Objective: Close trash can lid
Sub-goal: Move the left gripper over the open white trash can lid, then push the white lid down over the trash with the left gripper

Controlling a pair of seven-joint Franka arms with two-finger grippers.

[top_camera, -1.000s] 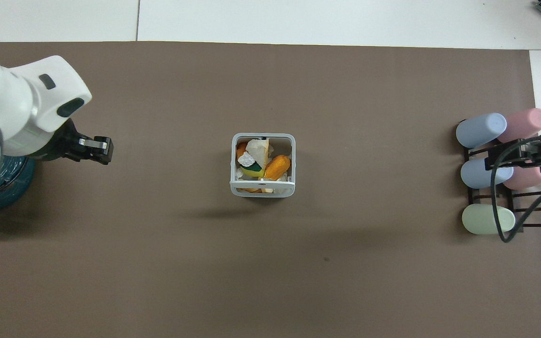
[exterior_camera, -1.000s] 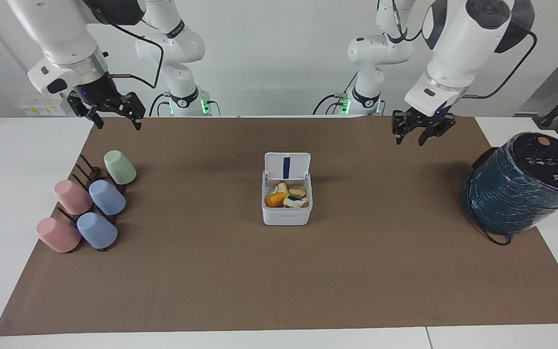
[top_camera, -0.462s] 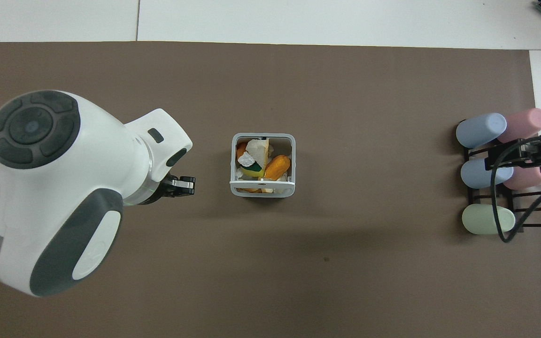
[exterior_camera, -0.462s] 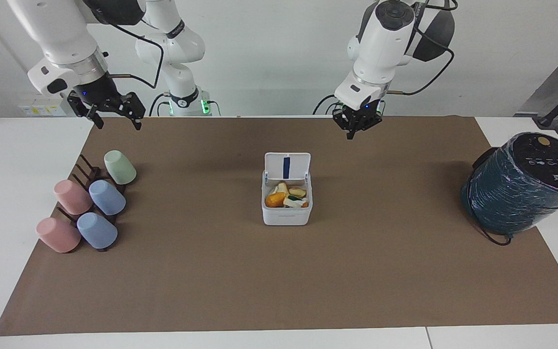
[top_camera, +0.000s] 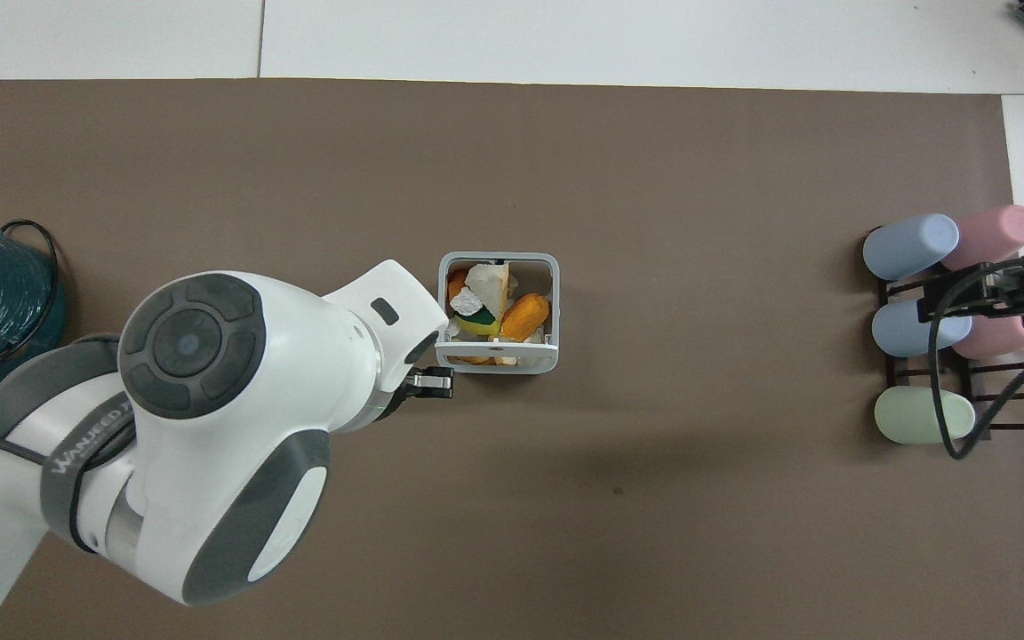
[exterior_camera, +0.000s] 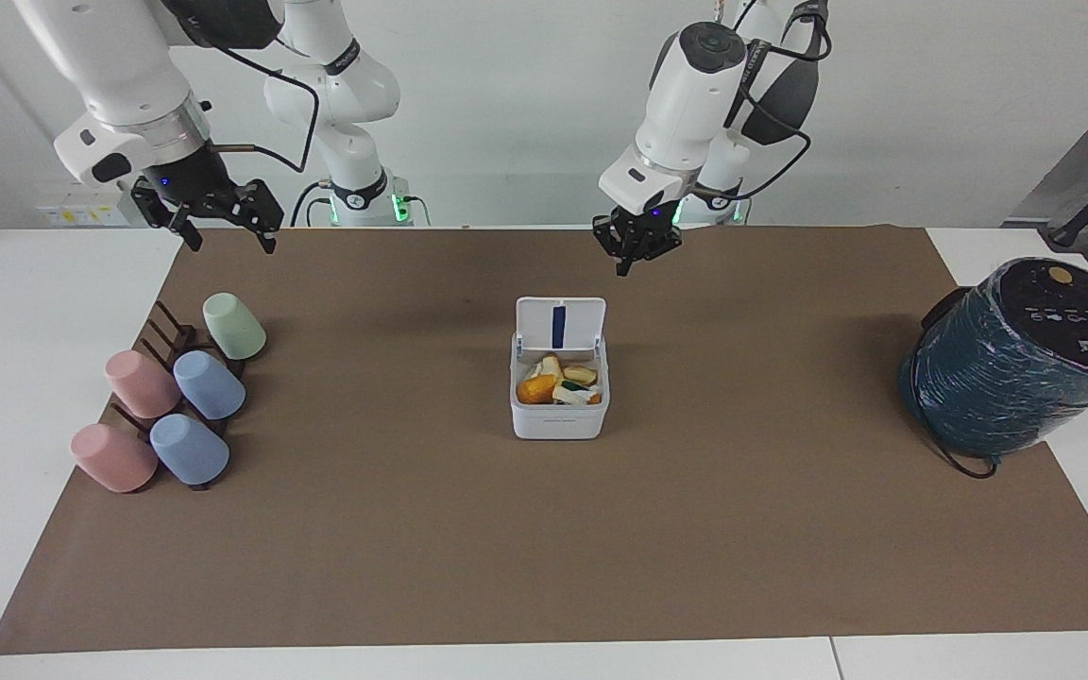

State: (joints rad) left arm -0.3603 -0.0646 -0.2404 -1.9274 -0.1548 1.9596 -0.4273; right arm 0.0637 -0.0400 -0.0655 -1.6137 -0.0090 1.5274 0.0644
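Above the mat near the open lid (exterior_camera: 560, 324), left gripper (exterior_camera: 634, 247), jaws seemingly together; "WANJEED", perhaps, on its arm.

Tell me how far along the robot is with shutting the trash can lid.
Nothing is done yet: the lid stands upright and open, blue stripe showing, with scraps visible inside the trash can. In hand: the left tool hangs in the air near the lid, not touching it. The right tool waits above the cup rack end. Left to do: reach the lid and push it down shut.
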